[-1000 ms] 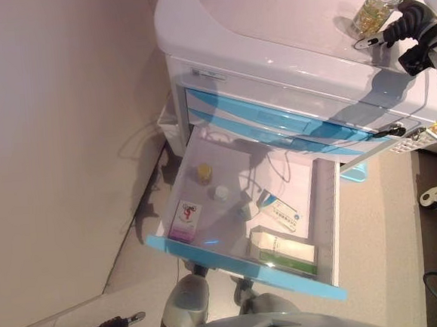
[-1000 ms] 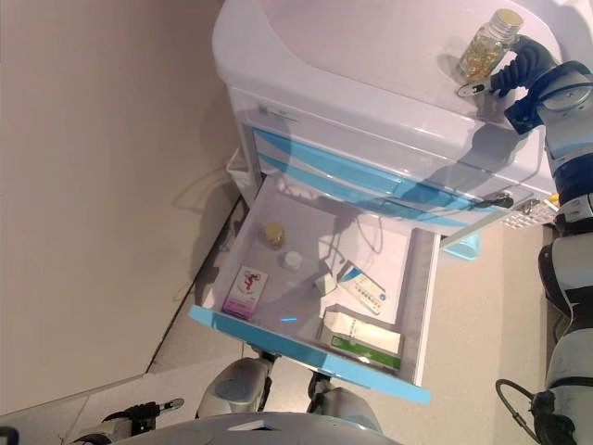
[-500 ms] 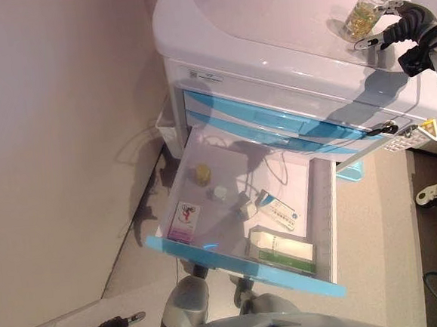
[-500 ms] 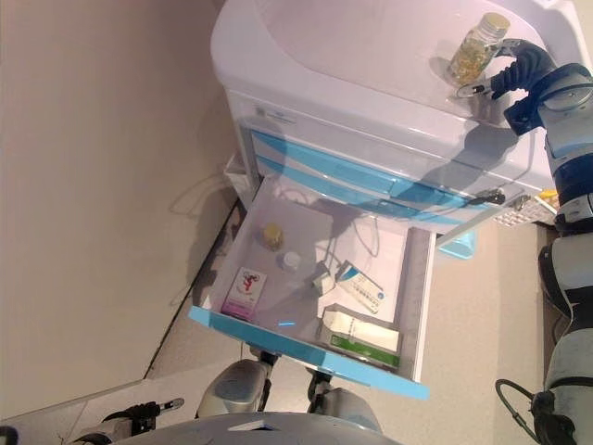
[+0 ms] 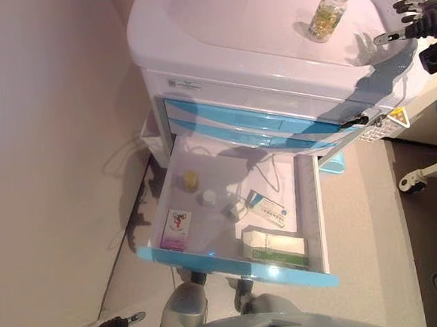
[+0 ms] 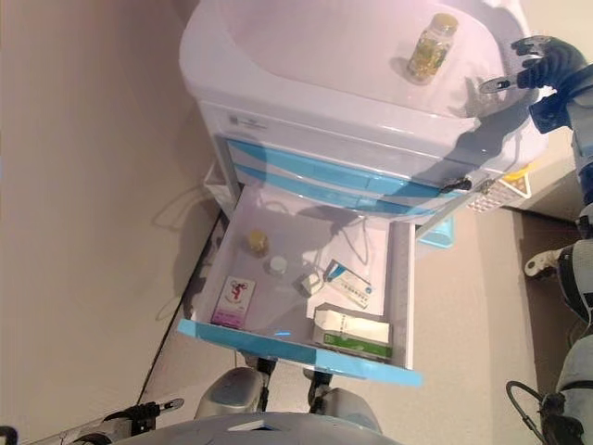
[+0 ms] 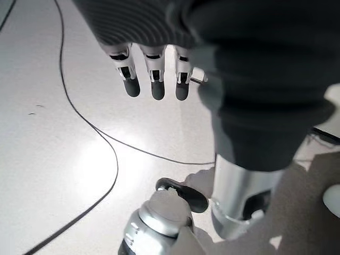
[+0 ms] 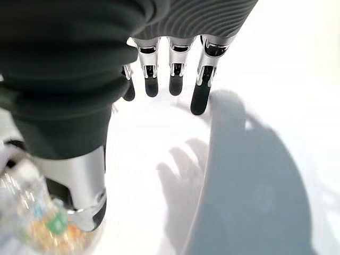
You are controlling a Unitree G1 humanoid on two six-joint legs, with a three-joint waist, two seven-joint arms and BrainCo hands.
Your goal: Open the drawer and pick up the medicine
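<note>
1. The medicine bottle (image 5: 326, 12) – clear, gold-capped, full of yellow capsules – stood upright on the cart's white worktop (image 5: 237, 18), out of the drawer and held by nobody.
2. The right hand (image 5: 417, 13) hung just past the worktop's edge, near the bottle but apart from it; its own wrist view showed the fingers (image 8: 175, 79) straight and released, grasping nothing.
3. The drawer (image 5: 237, 207) below stood pulled fully out, with a pink packet (image 5: 176, 227), a green-and-white box (image 5: 274, 248), a blue-and-white box (image 5: 267, 209) and small vials lying loose inside.
4. The left hand (image 7: 151, 71) hung low over the floor, fingers relaxed and empty.
5. Risk, as I judge it: a careless swing of the right hand could tip the tall bottle – or something could snag the protruding drawer.
6. Printing showed on the packets, but none was legible.
</note>
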